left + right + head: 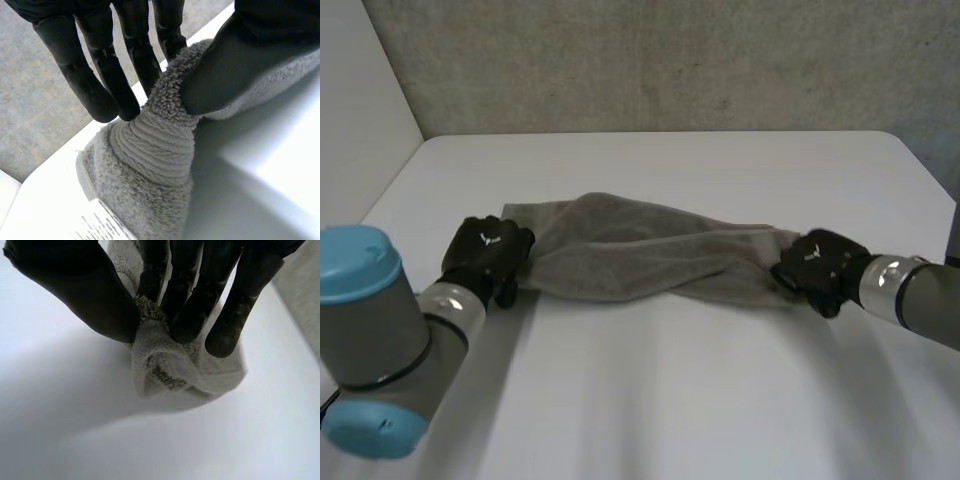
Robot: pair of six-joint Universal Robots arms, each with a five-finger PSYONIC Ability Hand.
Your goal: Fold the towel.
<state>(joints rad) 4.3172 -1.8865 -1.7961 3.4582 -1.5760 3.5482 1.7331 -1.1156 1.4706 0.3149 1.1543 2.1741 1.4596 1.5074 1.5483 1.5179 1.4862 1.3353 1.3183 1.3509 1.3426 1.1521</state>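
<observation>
Nearest me, my left arm (380,340), grey-jointed with a light-blue cap, leads out to the left hand (488,255), which pinches one end of the long grey terry towel (640,255). In the left wrist view the thumb presses a raised ridge of pile against the fingers (100,80), and a white printed label (100,225) lies at the cloth's edge nearby. Opposite it, the right hand (820,265) has the other end, a small bunch of cloth nipped between thumb and fingertips (190,315). I think each pinch sits at or close to a corner, though the cloth is too gathered there for me to be sure.

The towel lies across the middle of the smooth white tabletop (650,400). It is drawn out between the two hands, but twisted and rumpled along its length rather than flat. So I judge the fold itself is not yet begun and this is the grasp-and-straighten step. The next move calls for drawing the ends apart evenly to take out the twist and laying the cloth flat. After that, one end has to be carried over to meet the other without either pinch slipping.

The surface is matte, with plenty of room beyond the towel. Past its far edge stands a rough grey wall (670,60), with a white panel (360,90) at the left, and a grey floor (35,100) lies off the tabletop's edge.
</observation>
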